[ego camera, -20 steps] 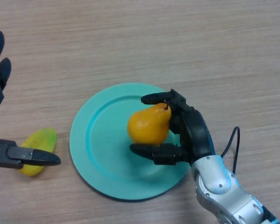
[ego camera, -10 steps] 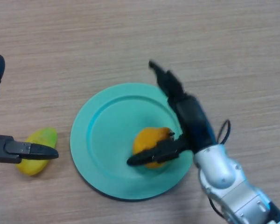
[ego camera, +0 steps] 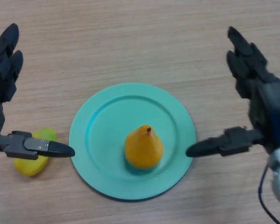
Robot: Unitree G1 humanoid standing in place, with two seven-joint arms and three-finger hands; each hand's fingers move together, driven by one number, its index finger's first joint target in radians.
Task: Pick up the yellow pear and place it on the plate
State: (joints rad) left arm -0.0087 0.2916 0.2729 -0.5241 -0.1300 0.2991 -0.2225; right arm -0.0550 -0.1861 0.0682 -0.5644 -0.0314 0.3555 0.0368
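Observation:
The yellow-orange pear (ego camera: 143, 148) stands upright on the teal plate (ego camera: 102, 116), a little right of the plate's middle, with nothing touching it. My right hand (ego camera: 261, 98) is open at the right, clear of the plate; its thumb tip lies next to the plate's right rim. My left hand (ego camera: 2, 79) is open at the left edge, its thumb stretched over a yellow-green fruit.
A yellow-green fruit (ego camera: 32, 161) lies on the wooden table (ego camera: 130, 37) left of the plate, partly under my left thumb.
My right hand let go of the pear and drew back to the right, off the plate. The pear now stands free on the plate. My left hand shifted slightly right.

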